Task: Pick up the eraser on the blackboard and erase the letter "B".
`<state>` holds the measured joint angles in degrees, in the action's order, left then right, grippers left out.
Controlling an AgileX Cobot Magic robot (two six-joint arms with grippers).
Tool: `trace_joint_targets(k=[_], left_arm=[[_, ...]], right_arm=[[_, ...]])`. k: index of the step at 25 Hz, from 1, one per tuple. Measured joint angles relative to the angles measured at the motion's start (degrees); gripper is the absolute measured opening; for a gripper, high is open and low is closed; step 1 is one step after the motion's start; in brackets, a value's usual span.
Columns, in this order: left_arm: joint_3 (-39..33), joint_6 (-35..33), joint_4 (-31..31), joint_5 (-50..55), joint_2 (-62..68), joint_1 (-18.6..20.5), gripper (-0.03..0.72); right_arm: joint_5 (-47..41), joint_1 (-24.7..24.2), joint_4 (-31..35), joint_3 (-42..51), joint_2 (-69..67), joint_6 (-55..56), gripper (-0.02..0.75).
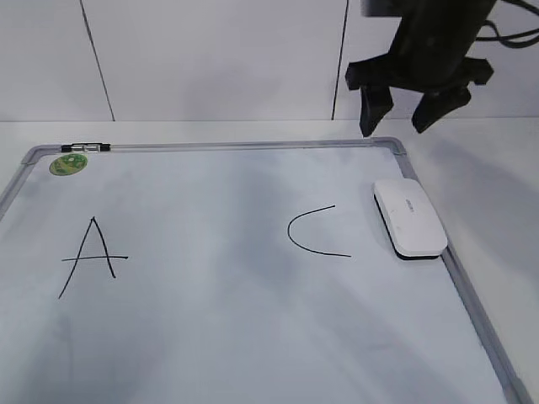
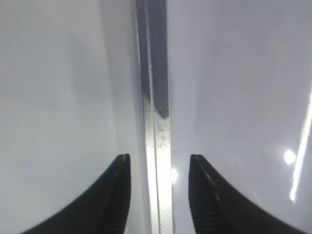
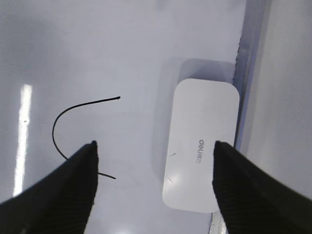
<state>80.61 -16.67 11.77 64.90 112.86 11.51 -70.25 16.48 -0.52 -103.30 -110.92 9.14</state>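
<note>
1. Ridged black fingertips (image 3: 87, 161) of the right gripper (image 3: 154, 144) fill the lower corners of the right wrist view, spread wide with nothing between them.
2. Below them the eraser (image 3: 200, 146) lies flat, white top up, on the blackboard (image 1: 210, 337), its long side just beside the right frame rail.
3. Letter "B": none visible in any view. Between the letter A (image 1: 91, 257) and the letter C (image 1: 312, 231) the surface is bare, with faint grey smudging. Judgement: the B is probably wiped off, so the task looks finished or nearly so.
4. If a pick-up is needed, grip across the short width. The spread looks ample. Come straight down, since the outer finger has little room between eraser and rail.
5. Right arm pose: in the exterior view the right gripper (image 1: 394, 126) hangs above the board's far right corner, fingers pointing down, well clear of the eraser.
6. Left gripper (image 2: 158, 161): fingers apart and empty, hovering either side of a grey frame rail (image 2: 158, 122). It does not show in the exterior view.
7. A green sticker (image 1: 68, 164) sits at the far left corner.
</note>
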Motion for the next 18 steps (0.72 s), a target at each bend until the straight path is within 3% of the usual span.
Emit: trace_joint_targets(k=[8,18], left_arm=[[0.0,1.8,0.0,3.7,-2.8,0.0,0.253],[-0.4,3.5,0.0,4.6,-14.4,0.0,0.251]], right_arm=[[-0.2,0.0,0.0,3.1,10.8,-0.6,0.547],[-0.9,0.0,-2.3,22.5,32.1,-0.9,0.547]])
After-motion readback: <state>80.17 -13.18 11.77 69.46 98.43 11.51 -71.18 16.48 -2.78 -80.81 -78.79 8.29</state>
